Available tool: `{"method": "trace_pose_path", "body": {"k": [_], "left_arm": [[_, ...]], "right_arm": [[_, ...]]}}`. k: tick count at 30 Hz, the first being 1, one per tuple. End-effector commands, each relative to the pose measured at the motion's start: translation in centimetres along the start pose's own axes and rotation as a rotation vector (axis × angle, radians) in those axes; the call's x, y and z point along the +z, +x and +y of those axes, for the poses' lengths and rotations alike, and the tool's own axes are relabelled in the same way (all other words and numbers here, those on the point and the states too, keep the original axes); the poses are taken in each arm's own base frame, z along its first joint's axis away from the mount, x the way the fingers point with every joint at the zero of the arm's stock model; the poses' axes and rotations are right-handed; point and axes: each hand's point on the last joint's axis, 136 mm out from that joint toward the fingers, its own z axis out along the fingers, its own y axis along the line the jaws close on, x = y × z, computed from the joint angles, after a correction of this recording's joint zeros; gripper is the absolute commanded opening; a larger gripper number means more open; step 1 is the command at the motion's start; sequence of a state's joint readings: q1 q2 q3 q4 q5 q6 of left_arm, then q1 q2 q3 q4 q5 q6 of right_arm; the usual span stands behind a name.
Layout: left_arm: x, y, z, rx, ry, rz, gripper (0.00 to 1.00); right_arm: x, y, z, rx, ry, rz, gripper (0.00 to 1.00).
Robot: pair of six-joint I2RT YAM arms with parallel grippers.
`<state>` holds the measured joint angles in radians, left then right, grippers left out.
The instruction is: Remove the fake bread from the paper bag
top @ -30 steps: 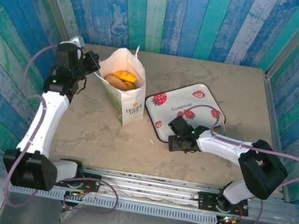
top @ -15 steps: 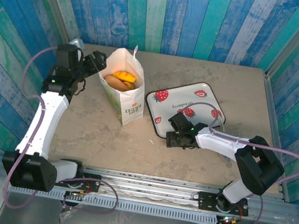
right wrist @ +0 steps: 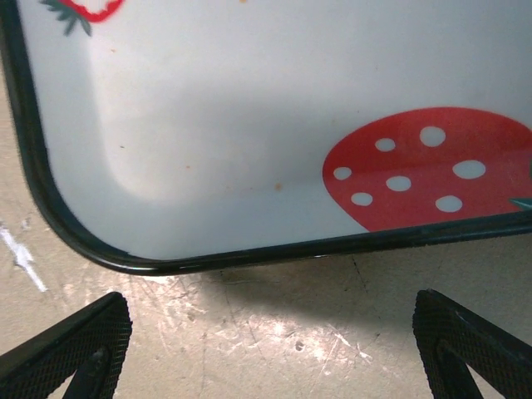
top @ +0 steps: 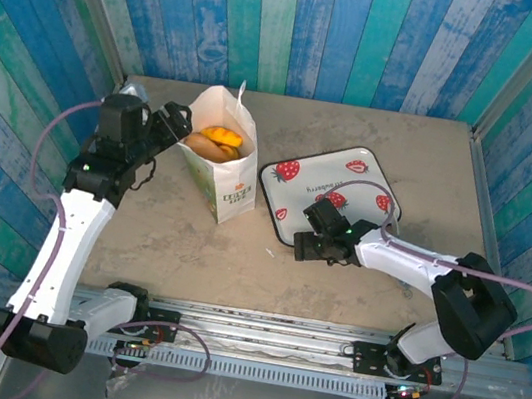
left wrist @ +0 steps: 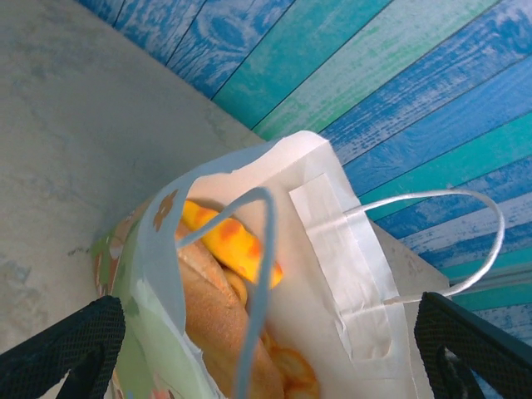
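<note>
Walls point(top: 324, 26) of blue and teal painted planks close in the table point(top: 169, 235) on its left, rear and right sides. The tabletop is a dull, sandy grey, scuffed and scratched. A metal rail point(top: 267, 321) runs along its near edge, where both arm bases are bolted.

At the left edge the left arm reaches toward the rear, a purple cable looping beside it. The left pincer point(top: 171, 124) sits against the left side of the paper bag point(top: 222, 172), up at its mouth. In the left wrist view its two dark fingers stand wide apart with the bag's open top between them and nothing gripped.

The paper bag stands upright in the rear-left part of the table, its white cord handles raised and its printed front toward the near edge. The fake bread point(top: 216, 141) lies inside it: a golden-orange piece on top, with a tan loaf under and beside it.

Just right of the bag, near the table's middle, lies a white strawberry-print tray point(top: 365, 180) with a dark rim.

The right arm comes in from the near-right corner. The right pincer point(top: 314, 254) hovers over the tray's near-left corner, spread wide and empty, its fingers above bare table just beside the rim.
</note>
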<state>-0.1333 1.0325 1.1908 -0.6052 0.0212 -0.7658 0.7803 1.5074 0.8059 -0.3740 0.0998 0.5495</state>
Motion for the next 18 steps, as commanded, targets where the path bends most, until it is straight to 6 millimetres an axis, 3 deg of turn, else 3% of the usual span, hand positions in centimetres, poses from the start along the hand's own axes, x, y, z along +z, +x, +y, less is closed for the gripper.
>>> {"method": "trace_pose_path", "body": {"k": [1, 6, 18], "left_arm": [[-0.8, 0.1, 0.5, -0.091, -0.05, -0.027, 0.94], [0.6, 1.7, 1.0, -0.132, -0.082, 0.008, 1.0], [4.6, 5.3, 3.0, -0.157, -0.172, 0.106, 0.85]], "right_arm": [[-0.7, 0.2, -0.2, -0.028, -0.011, -0.007, 0.92], [-1.5, -0.1, -0.3, -0.046, -0.014, -0.035, 0.93], [-3.0, -0.9, -0.1, -0.059, -0.037, -0.086, 0.95]]}}
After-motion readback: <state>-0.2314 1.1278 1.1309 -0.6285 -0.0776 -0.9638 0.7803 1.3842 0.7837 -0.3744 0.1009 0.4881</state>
